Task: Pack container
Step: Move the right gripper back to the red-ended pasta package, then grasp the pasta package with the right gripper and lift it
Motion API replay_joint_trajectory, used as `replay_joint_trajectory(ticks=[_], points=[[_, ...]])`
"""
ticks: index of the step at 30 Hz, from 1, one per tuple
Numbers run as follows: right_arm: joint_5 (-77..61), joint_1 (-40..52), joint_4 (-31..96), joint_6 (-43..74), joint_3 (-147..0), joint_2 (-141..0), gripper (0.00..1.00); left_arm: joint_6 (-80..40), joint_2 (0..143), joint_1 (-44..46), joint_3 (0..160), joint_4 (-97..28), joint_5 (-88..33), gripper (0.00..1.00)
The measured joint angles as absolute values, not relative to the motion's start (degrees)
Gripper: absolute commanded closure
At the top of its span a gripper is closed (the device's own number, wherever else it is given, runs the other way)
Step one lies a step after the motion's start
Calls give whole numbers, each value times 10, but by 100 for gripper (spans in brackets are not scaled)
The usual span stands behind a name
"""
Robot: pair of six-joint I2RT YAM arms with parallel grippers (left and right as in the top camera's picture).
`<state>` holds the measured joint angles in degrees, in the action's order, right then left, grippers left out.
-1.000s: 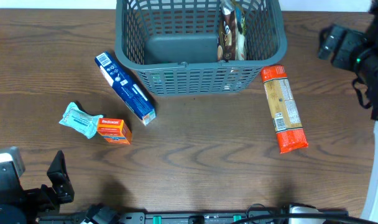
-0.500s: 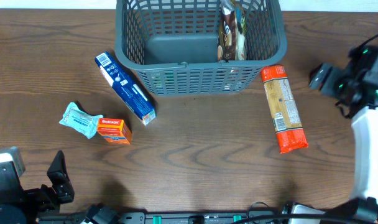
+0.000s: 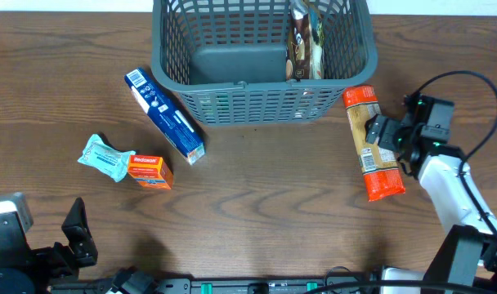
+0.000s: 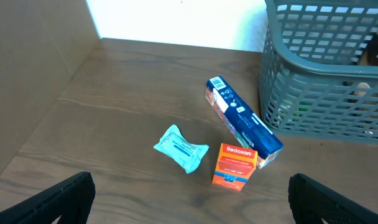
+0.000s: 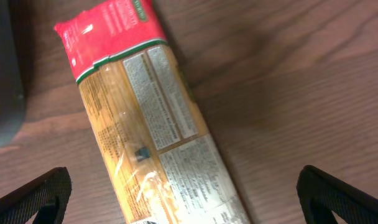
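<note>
R pincer (image 3: 389, 133) spread, hovering over pasta pack (image 3: 369, 162) on desk (image 3: 265, 200) just right of basket (image 3: 257, 104) (far centre), so pick step; next: drop, pinch across pack's narrow width, lift over rim; L pincer (image 3: 75, 234) spread, parked near-left.

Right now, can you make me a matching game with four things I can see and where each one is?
Things:
1. blue box
2. pasta packet
3. brown packet
4. small orange box

Places:
A. on the table, right beside the teal packet
B. inside the basket
C. on the table, right of the basket
D. on the table, by the basket's front left corner

Pairs: 1-D, 2-C, 3-B, 4-A
</note>
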<state>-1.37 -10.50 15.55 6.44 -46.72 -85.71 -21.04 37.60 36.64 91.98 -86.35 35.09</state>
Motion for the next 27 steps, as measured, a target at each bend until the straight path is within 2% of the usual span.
replay_joint_trajectory(ticks=[7, 16, 20, 25, 27], points=[[38, -63, 110, 52, -449, -902, 1, -210, 376, 367, 920, -863, 351, 1], [56, -60, 83, 48, -448, -955, 1, -210, 376, 366, 920, -863, 351, 1], [48, -60, 74, 40, -448, -972, 8, -210, 376, 366, 920, -863, 351, 1], [32, -59, 64, 36, -448, -984, 8, -210, 376, 366, 920, -863, 351, 1], [27, -59, 61, 36, -448, -985, 18, -210, 376, 366, 920, -863, 351, 1]])
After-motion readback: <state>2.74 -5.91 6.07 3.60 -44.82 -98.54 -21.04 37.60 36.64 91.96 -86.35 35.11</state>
